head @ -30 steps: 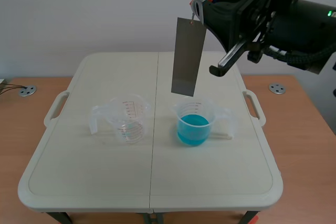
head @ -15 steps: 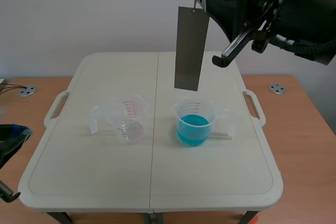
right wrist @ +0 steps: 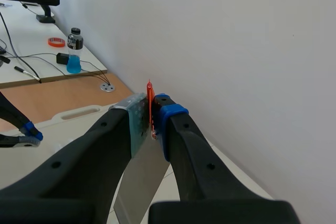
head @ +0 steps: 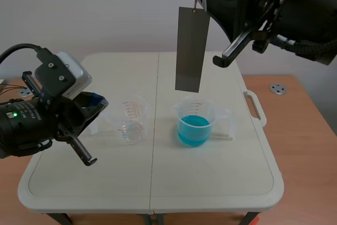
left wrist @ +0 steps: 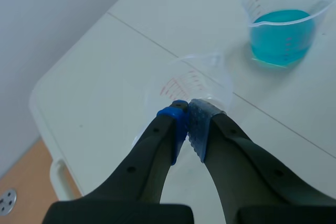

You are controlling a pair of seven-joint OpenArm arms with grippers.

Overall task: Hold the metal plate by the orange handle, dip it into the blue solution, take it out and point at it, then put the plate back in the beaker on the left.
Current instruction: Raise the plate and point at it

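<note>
1. The right gripper point(right wrist: 151, 115) is pressed together on the handle point(right wrist: 150, 95), and the orange tab is pinched between its two pads. The plate is carried by this tab alone, so the metal itself is left untouched.
2. The plate point(head: 190, 50) is hung straight down from the handle, high over the table. Its lower edge is well clear of the blue beaker point(head: 195, 122) and nearly above it. The upright hold is judged to serve two ends: any drip is sent back toward the solution, and a broad face is offered for pointing.
3. The left gripper point(head: 97, 101) is closed on nothing, with its pads point(left wrist: 198, 124) met tip to tip. A single blunt point is thus formed, as is wanted for pointing. It is held in mid-air, to the left of the clear beaker point(head: 130, 120), well apart from the plate.
4. The pointing step is judged to be in hand but not yet done. A rise of the left gripper toward the plate is called for.
5. The clear beaker is stood on the left half of the table point(head: 210, 183), near the blue one but not touching it. It is where the plate is to be returned. Tipping of so light a beaker under a tall plate is judged the chief risk.
</note>
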